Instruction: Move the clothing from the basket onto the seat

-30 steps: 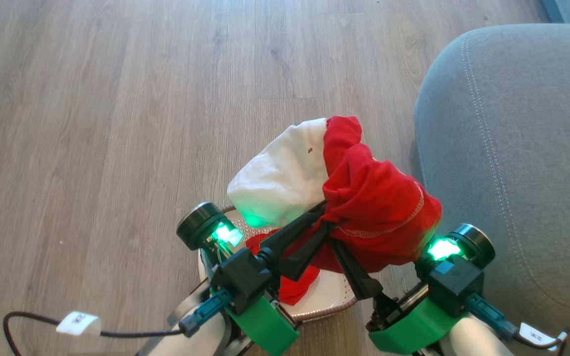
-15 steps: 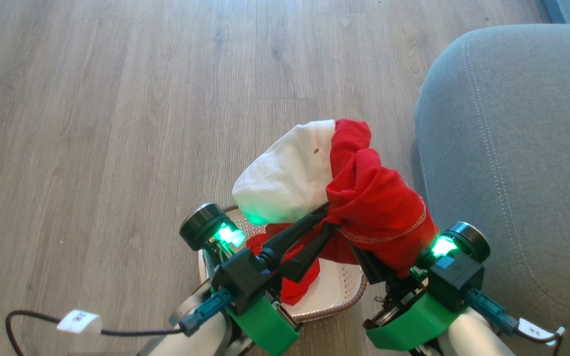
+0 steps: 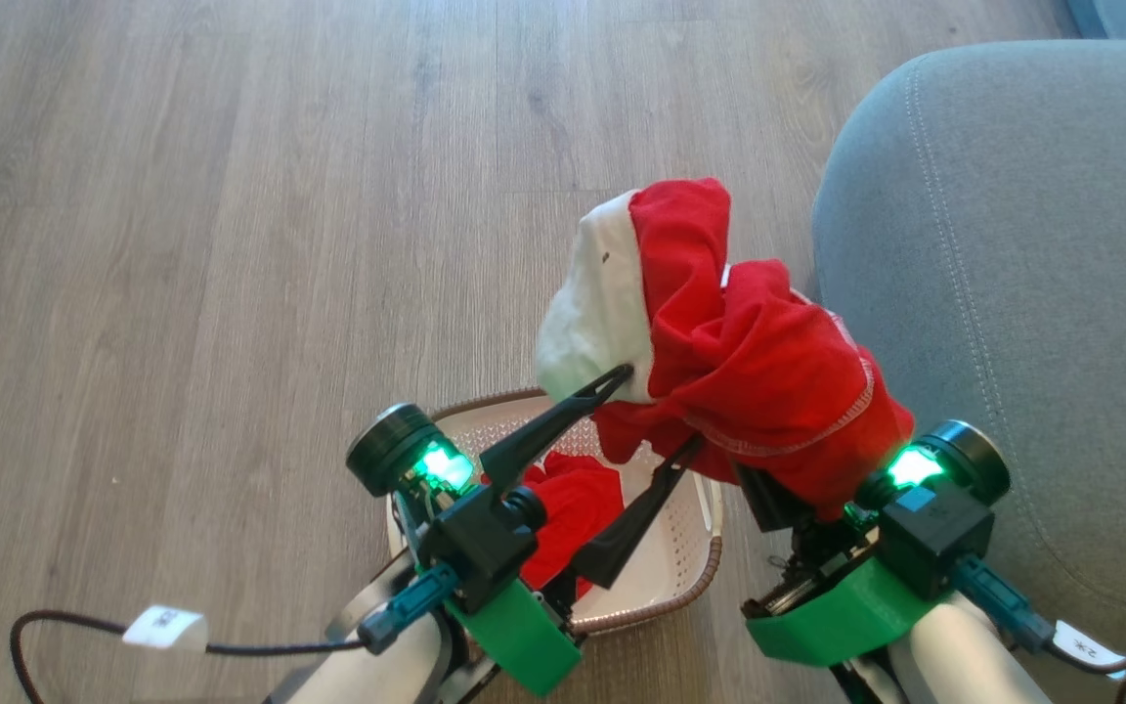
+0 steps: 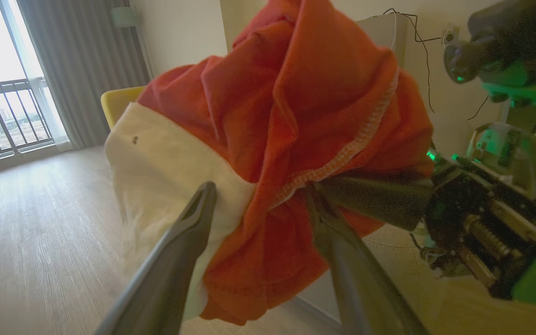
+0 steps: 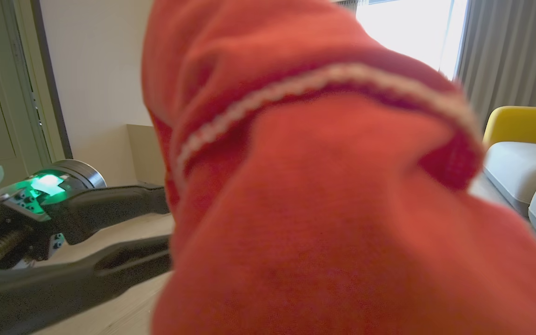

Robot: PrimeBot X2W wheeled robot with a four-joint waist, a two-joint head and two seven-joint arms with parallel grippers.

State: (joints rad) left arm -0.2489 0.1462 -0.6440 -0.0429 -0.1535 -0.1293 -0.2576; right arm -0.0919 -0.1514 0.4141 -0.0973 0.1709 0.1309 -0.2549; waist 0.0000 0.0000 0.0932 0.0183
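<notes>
Released by the left end effector, whose two long fingers were clamped together on it a second ago and now stand wide apart, the red-and-white garment has passed to the right end effector. The left fingertips lie against the cloth, one at the white panel and one under the red folds, with no pinch between them. The right end effector is closed on the garment: in the left wrist view its dark fingers run into the fabric just below the pale stitched hem, and in the head view the red cloth drapes over them and hides their tips.

Since the earlier frames the bundle has also shifted up and toward the seat — its red edge now hangs just beside the cushion's rounded corner, off the floor and above the far rim of the basket. It has turned as well, so less of the white panel faces the head camera.

On the wooden floor, the basket stands near the seat's front edge. A second red garment lies inside it, toward its left wall, behind the left end effector's fingers.
</notes>
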